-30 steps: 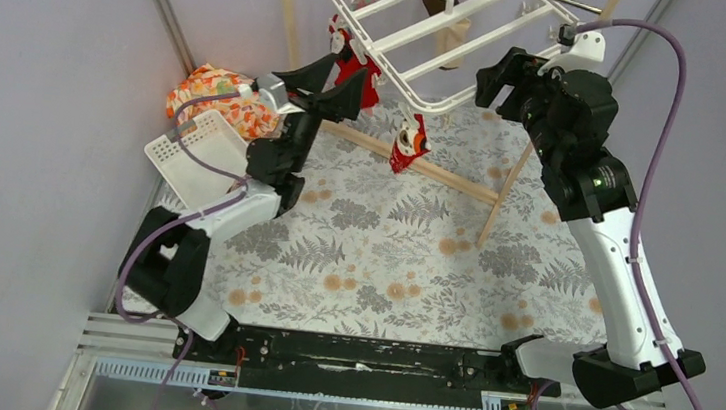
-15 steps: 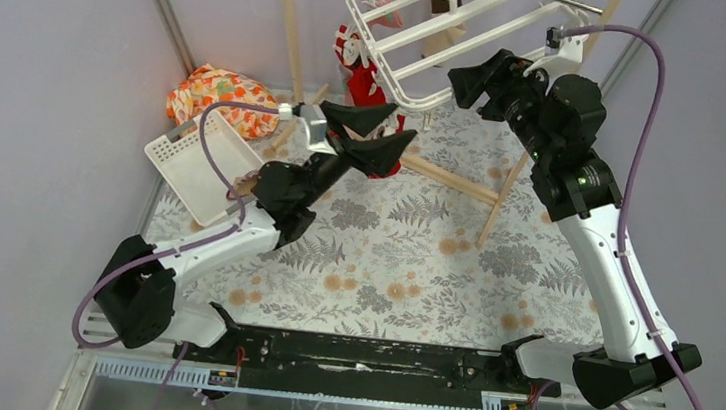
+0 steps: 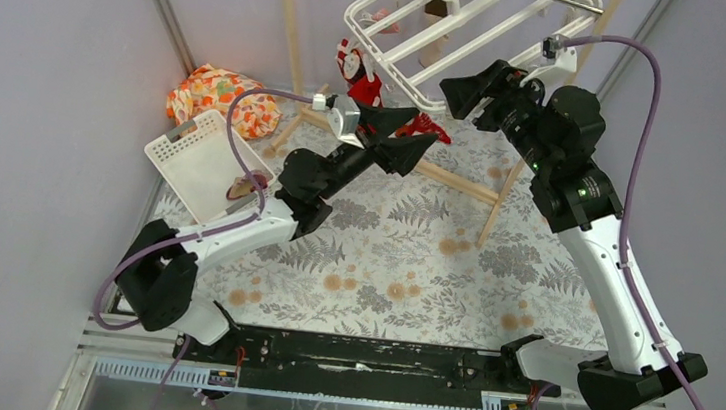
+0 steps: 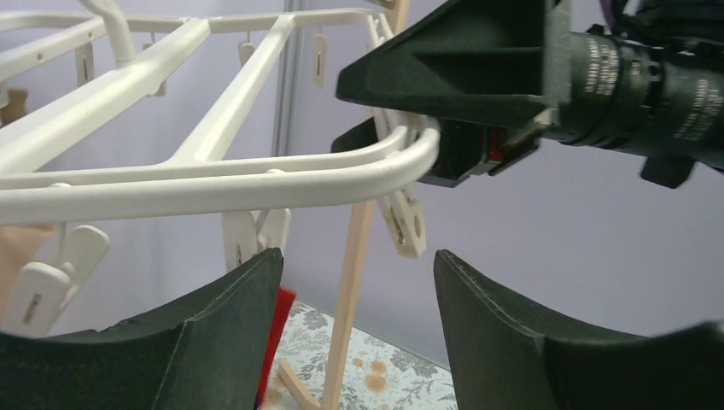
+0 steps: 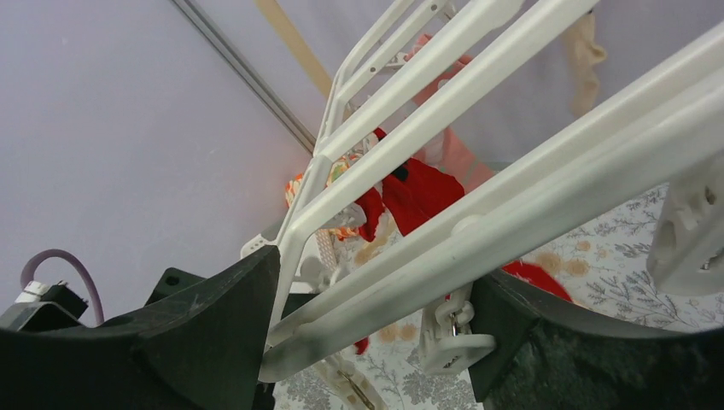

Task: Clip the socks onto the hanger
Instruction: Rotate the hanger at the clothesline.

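The white grid hanger (image 3: pixel 426 30) hangs tilted at the top, its clips dangling. One red patterned sock (image 3: pixel 359 76) hangs clipped at its left edge. A second red sock (image 3: pixel 434 126) shows just beyond my left gripper (image 3: pixel 418 132). That gripper is open below the hanger's near rail (image 4: pixel 213 184), with nothing between its fingers and the red sock (image 4: pixel 275 342) behind its left one. My right gripper (image 3: pixel 462 96) is open at the hanger's near corner. A rail (image 5: pixel 478 231) runs between its fingers and a clip (image 5: pixel 457 337) sits by its right one. A tan piece (image 3: pixel 436 31) hangs at the far side.
A white slotted basket (image 3: pixel 198 159) leans at the left with a small dark item (image 3: pixel 240 190) inside. The orange floral bundle (image 3: pixel 219 96) lies behind it. Wooden rack poles (image 3: pixel 452 178) cross under the hanger. Walls close in on both sides.
My left gripper swung right, from the left red sock to under the hanger's near rail. The right gripper shifted left and the hanger tilted.
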### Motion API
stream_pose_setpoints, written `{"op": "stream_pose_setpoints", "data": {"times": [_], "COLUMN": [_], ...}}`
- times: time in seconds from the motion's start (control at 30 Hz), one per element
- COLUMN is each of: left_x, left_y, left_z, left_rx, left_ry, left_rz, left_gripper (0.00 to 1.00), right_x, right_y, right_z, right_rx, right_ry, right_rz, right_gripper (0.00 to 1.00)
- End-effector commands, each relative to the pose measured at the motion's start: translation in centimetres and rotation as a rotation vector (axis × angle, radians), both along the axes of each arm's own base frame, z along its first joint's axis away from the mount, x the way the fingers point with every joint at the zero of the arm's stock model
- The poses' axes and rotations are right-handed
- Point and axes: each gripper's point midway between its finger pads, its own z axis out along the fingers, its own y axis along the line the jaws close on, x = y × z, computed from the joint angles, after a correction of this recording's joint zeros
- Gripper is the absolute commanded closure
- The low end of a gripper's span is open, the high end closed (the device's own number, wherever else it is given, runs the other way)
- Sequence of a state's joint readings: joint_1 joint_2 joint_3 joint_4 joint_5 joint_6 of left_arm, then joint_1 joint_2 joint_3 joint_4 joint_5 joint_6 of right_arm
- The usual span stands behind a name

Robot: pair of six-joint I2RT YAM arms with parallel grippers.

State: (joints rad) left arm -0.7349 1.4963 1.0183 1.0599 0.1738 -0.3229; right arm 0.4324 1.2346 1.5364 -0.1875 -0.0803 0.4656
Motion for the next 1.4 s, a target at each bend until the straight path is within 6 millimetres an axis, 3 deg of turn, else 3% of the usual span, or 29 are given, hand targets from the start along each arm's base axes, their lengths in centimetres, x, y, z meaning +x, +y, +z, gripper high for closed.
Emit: {"op": "stream_pose_setpoints", "data": {"times": [0.0,0.1,0.27,0.43,0.53,0.67,0.87,1.1,1.37], "left_x": [-3.1,-2.9,-4.8,-6.6,-6.3,-6.0,-6.6,-3.9,-2.9], "left_y": [1.1,1.5,1.8,5.3,6.5,5.2,4.1,2.1,1.3], "left_z": [2.6,3.2,4.4,5.5,5.6,5.6,7.4,5.9,5.5], "left_rx": [-0.027,-0.058,-0.158,-0.449,-0.616,-0.652,-0.77,-0.755,-0.782], "left_ry": [-0.064,-0.076,0.044,0.205,0.326,0.446,0.547,0.675,0.699], "left_rz": [-0.03,-0.004,-0.151,-0.251,-0.302,-0.316,-0.447,-0.384,-0.387], "left_gripper": [0.27,0.26,0.25,0.25,0.27,0.3,0.3,0.32,0.34], "right_x": [-1.0,-1.1,-1.3,-1.6,-1.6,-1.8,-2.1,-3.1,-4.2], "right_y": [0.5,1.1,0.5,0.2,0.4,0.6,0.4,-0.1,-0.6], "right_z": [2.4,2.4,2.4,2.7,2.7,2.9,3.0,4.0,4.6], "right_rx": [0.042,0.058,0.046,0.045,0.057,0.072,0.082,0.093,0.092], "right_ry": [-0.074,-0.07,-0.081,-0.092,-0.092,-0.095,-0.104,-0.13,-0.149], "right_rz": [0.036,0.064,0.037,0.032,0.041,0.052,0.048,0.051,0.051], "right_gripper": [0.21,0.2,0.2,0.2,0.2,0.2,0.2,0.2,0.2]}}
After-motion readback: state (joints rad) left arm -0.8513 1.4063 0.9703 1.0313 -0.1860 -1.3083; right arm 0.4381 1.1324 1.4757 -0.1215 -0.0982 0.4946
